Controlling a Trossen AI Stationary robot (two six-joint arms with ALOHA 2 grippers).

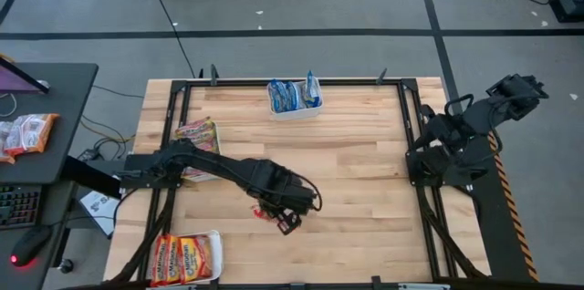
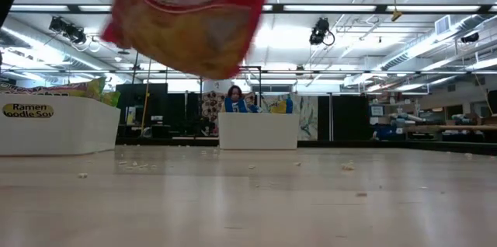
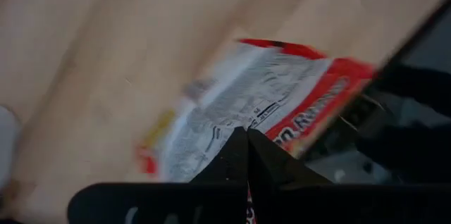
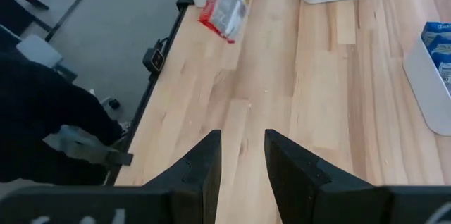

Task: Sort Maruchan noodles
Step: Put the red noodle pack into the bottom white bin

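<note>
Maruchan noodles: one red-white packet (image 1: 266,211) is pinched in the left gripper (image 1: 285,220), fingers clamped tight on its edge, above the middle of the table (image 1: 365,181) toward the near edge. High view mostly hides it under the arm; only a red sliver shows. Left wrist view gives the wrapper (image 3: 246,111) clearly, white face with red border, hanging over bare wood. Low view shows the same packet (image 2: 190,14) lifted clear of the tabletop, dangling, blurry. Right wrist view catches it (image 4: 225,11) from across the table, hanging over the boards.

Other packets: blue-white ones (image 1: 290,96) stand in a white tray (image 1: 294,113) at the far edge, middle. Green-yellow ones (image 1: 197,133) sit in a tray at the left edge, partly under the left arm. Orange-yellow ones (image 1: 185,258) lie in a tray (image 1: 217,253) at the near left corner. Low view reads a tray wall (image 2: 58,126) with "Ramen Noodle Soup" lettering, unreadable from above.

Right gripper (image 4: 242,150) waits over the table's right side, fingers parted with nothing between them; only its wrist view shows that gap.

More packets (image 1: 27,133) lie on a dark side desk (image 1: 64,117) left of the table.
</note>
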